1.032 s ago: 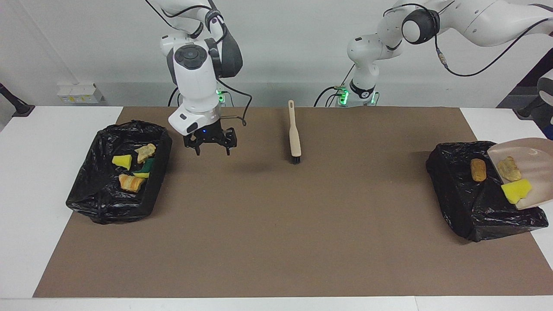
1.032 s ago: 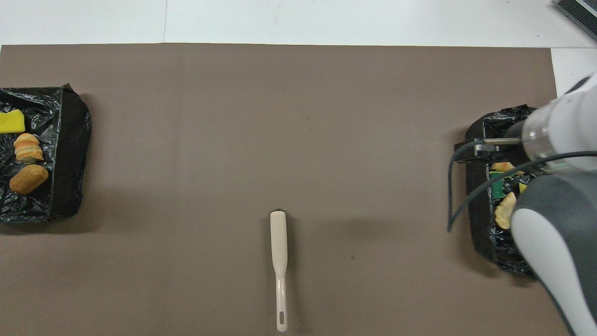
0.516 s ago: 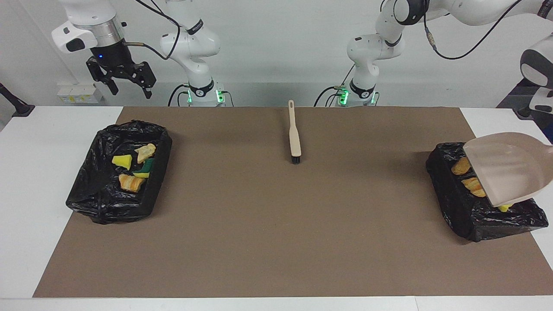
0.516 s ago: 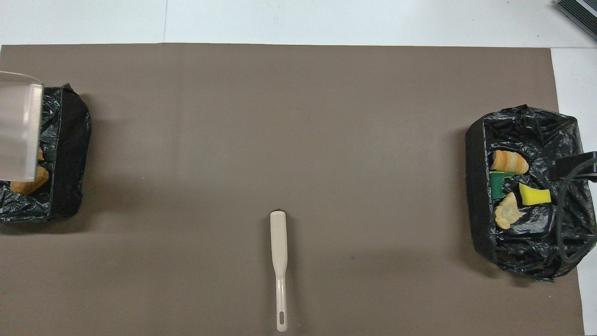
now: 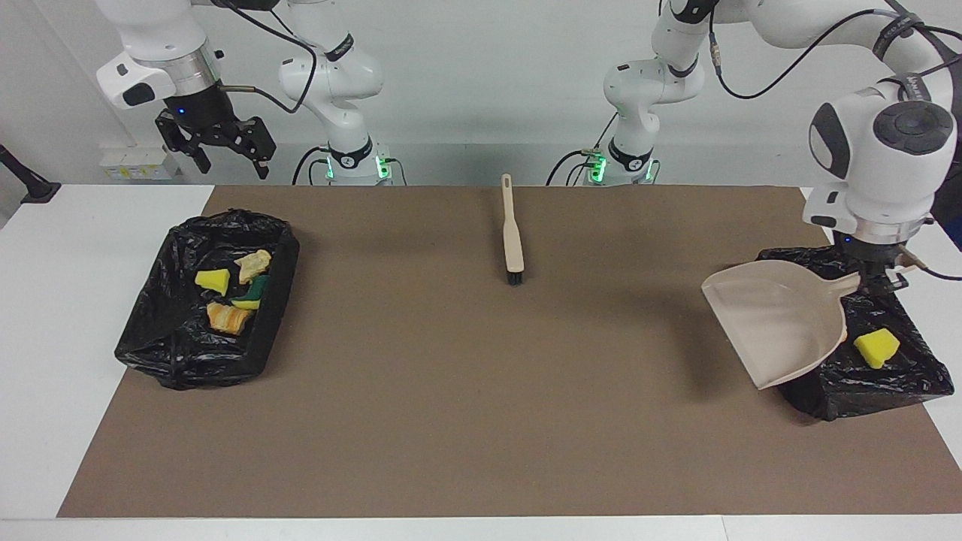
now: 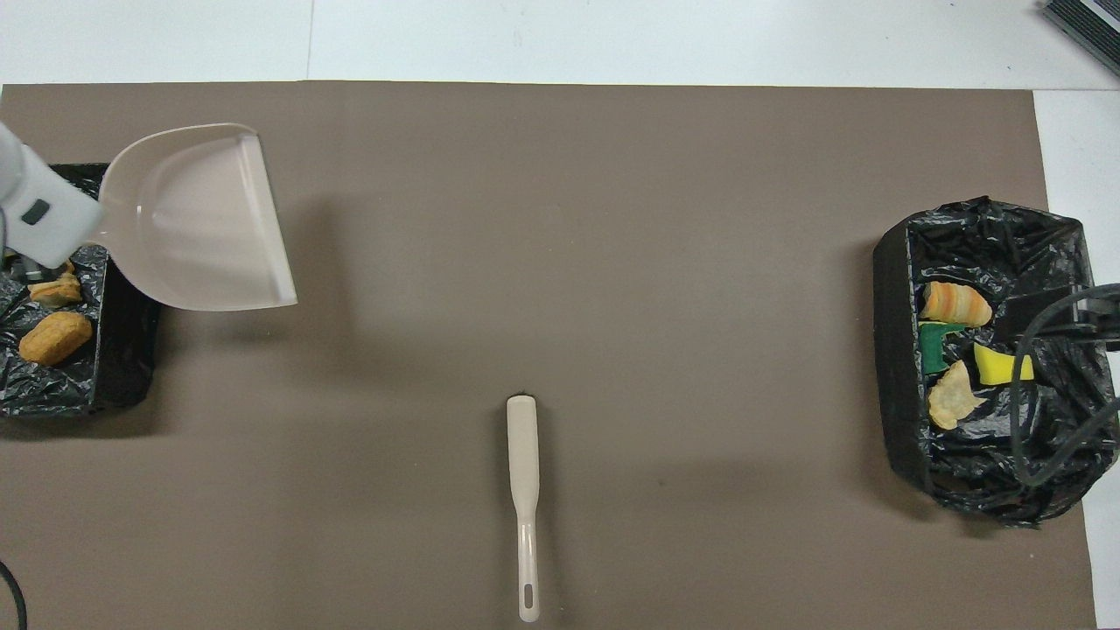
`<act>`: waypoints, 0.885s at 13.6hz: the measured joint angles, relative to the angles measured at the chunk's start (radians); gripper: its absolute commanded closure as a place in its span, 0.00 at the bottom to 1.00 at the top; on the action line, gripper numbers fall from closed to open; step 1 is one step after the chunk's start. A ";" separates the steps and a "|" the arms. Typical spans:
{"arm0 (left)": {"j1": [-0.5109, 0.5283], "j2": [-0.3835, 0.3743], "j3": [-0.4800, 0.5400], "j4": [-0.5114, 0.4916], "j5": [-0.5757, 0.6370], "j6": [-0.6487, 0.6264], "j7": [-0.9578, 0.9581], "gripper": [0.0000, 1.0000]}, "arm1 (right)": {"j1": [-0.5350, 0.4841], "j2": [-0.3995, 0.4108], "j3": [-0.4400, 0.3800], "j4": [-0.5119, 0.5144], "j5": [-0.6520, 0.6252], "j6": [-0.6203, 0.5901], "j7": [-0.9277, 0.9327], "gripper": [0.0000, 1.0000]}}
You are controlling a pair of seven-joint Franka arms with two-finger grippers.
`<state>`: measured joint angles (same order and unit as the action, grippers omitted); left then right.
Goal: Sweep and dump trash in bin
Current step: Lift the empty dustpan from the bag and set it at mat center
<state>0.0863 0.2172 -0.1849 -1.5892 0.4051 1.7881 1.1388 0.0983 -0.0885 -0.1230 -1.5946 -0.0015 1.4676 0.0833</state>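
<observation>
since half a second ago we see the dustpan point(image 5: 774, 330) swing from tipped over the bin point(image 5: 894, 376) at the left arm's end to nearly level, its empty scoop now out over the brown mat point(image 5: 481, 421) beside that bin. the left gripper point(image 5: 875, 274) holds it by the handle, fingers pinched tight on it, above the bin. the right gripper point(image 5: 218, 143) has risen a little and shifted sideways; it hangs high with its fingers spread wide and empty, above the table edge on the robots' side of the other bin point(image 5: 188, 353).

the trash lies in the two bins, well below both sets of fingers. in the left arm's bin a yellow sponge chunk point(image 5: 876, 348) shows just under the dustpan handle, and two tan bread lumps point(image 6: 54, 337) show from overhead. four scraps point(image 5: 233, 289) sit in the right arm's bin.

the brush point(image 5: 512, 240) lies untouched mid-table. we can read no writing or labels anywhere.
</observation>
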 measured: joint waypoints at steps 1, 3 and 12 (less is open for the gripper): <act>-0.002 0.003 -0.058 -0.018 -0.008 -0.007 -0.127 1.00 | 0.000 0.000 -0.001 -0.001 0.010 -0.013 0.000 0.00; -0.011 0.020 -0.180 -0.061 -0.012 -0.015 -0.409 1.00 | -0.002 -0.003 -0.003 -0.001 0.016 -0.047 0.000 0.00; -0.132 0.149 -0.404 -0.092 -0.275 0.096 -1.493 1.00 | -0.001 -0.009 -0.003 -0.001 0.018 -0.055 0.000 0.00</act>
<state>-0.0453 0.3659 -0.5889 -1.6808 0.1297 1.8845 -0.3538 0.0969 -0.0973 -0.1262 -1.5960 0.0164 1.4125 0.0833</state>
